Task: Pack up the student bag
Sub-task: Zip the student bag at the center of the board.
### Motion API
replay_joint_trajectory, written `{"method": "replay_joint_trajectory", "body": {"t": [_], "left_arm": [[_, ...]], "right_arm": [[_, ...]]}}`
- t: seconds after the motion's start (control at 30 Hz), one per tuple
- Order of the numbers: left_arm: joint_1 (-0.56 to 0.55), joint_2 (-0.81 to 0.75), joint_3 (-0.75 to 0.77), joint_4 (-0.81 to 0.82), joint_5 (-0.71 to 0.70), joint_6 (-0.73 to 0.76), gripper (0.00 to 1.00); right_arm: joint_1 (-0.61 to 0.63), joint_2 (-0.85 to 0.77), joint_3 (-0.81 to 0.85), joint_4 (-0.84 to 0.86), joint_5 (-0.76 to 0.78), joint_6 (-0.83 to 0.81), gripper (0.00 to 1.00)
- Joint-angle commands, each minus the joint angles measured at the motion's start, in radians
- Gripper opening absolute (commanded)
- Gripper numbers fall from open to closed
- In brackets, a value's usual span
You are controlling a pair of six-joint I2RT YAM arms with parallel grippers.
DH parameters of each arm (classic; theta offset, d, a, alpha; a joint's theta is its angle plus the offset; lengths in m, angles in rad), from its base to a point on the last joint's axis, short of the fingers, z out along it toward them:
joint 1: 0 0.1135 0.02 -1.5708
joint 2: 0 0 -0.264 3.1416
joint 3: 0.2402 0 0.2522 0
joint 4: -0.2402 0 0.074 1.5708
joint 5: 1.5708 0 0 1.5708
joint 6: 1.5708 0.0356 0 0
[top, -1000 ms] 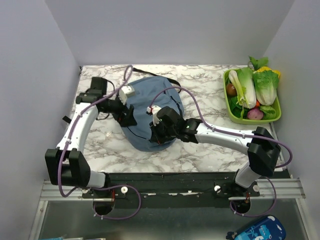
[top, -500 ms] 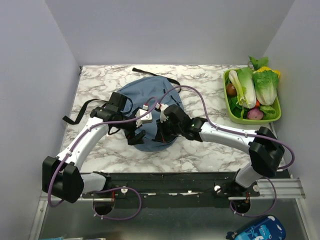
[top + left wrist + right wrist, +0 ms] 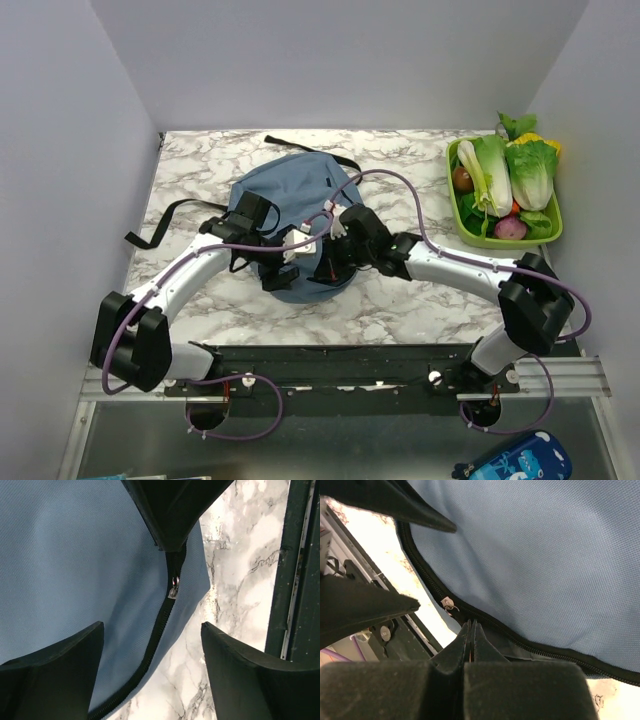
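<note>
Student bag (image 3: 290, 185) blue weave, black zipper (image 3: 155, 640); pouch (image 3: 520, 462) white marks unreadable.

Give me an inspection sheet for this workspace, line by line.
Surface: marble table, white with grey veins.
Job's things: student bag mid-table, black strap trailing left, zipper along its near edge.
Clutter: green tray of vegetables, far right.
Grippers: left gripper open, straddling the zipper; right gripper shut, tips beside the zipper pull.
Cables: purple cable arcs over the bag.
Surroundings: pale walls; blue pouch below the table's near edge.
</note>
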Motion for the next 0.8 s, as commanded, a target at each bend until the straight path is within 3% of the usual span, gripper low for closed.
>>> {"method": "replay_joint_trajectory", "body": {"t": [0.0,0.13,0.17,0.23,0.27,0.3,0.47,0.77], "left_arm": [[-0.029,0.038,0.016,0.028,-0.025,0.052,0.79],[-0.056,0.049,0.003,0.005,-0.050,0.080,0.61],[-0.061,0.047,0.001,-0.001,-0.062,0.083,0.47],[-0.066,0.044,0.006,-0.007,-0.076,0.081,0.31],[-0.069,0.041,0.009,-0.012,-0.091,0.078,0.13],[-0.069,0.035,0.012,-0.013,-0.096,0.069,0.05],[-0.075,-0.002,0.047,-0.059,-0.108,0.038,0.00],[-0.092,-0.078,0.041,-0.144,-0.131,0.055,0.04]], "right_arm": [[-0.017,-0.035,-0.016,0.011,-0.044,0.020,0.01],[-0.047,-0.049,-0.032,0.015,-0.061,0.031,0.00],[-0.050,-0.054,-0.035,0.014,-0.059,0.030,0.00],[-0.060,-0.055,-0.041,0.012,-0.061,0.031,0.00],[-0.063,-0.055,-0.042,0.005,-0.056,0.033,0.00],[-0.068,-0.058,-0.042,-0.003,-0.047,0.031,0.01],[-0.116,-0.086,-0.055,-0.070,0.014,0.017,0.00],[-0.224,-0.130,-0.029,-0.228,0.201,-0.035,0.01]]}}
